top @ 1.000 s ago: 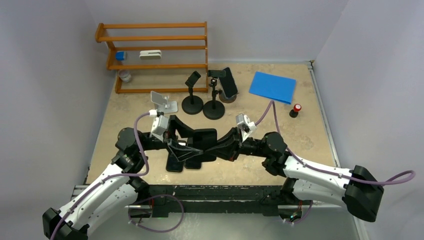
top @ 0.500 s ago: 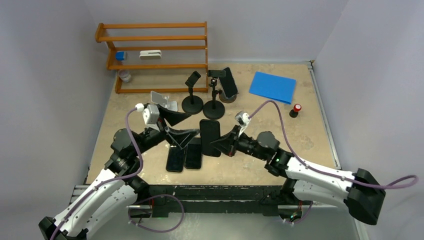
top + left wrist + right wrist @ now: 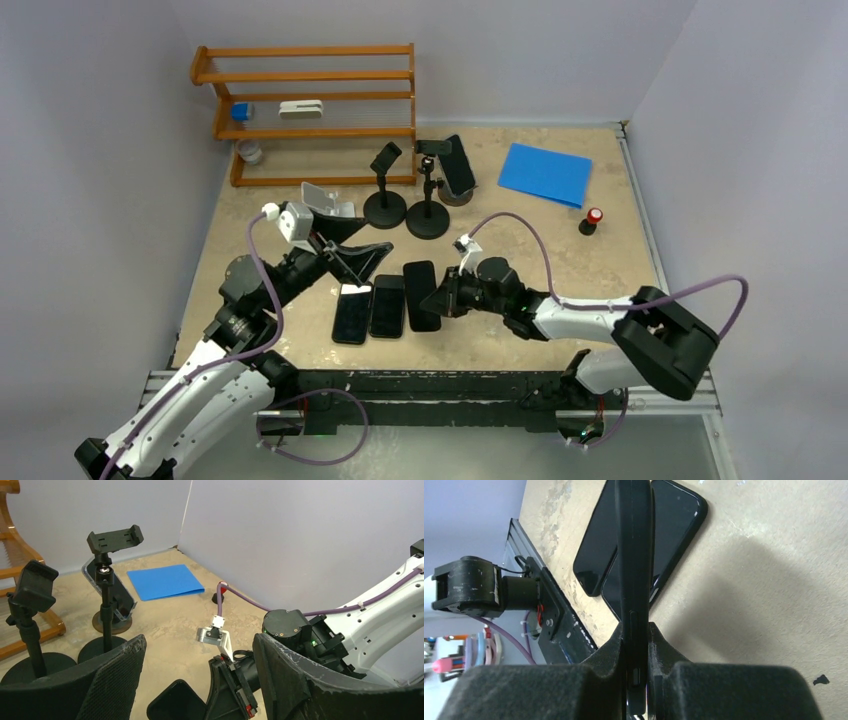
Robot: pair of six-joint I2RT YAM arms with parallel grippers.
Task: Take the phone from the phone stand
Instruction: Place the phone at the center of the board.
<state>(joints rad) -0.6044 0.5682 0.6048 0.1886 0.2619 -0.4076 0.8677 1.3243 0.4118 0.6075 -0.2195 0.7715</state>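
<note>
A black phone [image 3: 420,292] is held low beside two other phones, and my right gripper [image 3: 436,299] is shut on its near end. In the right wrist view this phone [image 3: 636,565] stands edge-on between my fingers [image 3: 611,652]; whether it touches the table I cannot tell. My left gripper [image 3: 355,248] hangs open and empty just left of it, and its wrist view shows the jaws wide apart. Two empty black phone stands [image 3: 385,200] [image 3: 428,212] stand behind. A further phone [image 3: 459,166] leans on a round stand at the back.
Two dark phones [image 3: 352,314] [image 3: 387,306] lie side by side near the front edge. A silver folding stand [image 3: 330,203] sits at the left. A wooden rack [image 3: 305,112] stands at the back left. At the right lie a blue folder [image 3: 545,173] and a small red-topped object [image 3: 593,219].
My left gripper opened wider and drew back to the left. My right arm carried the phone forward and down beside the two lying phones.
</note>
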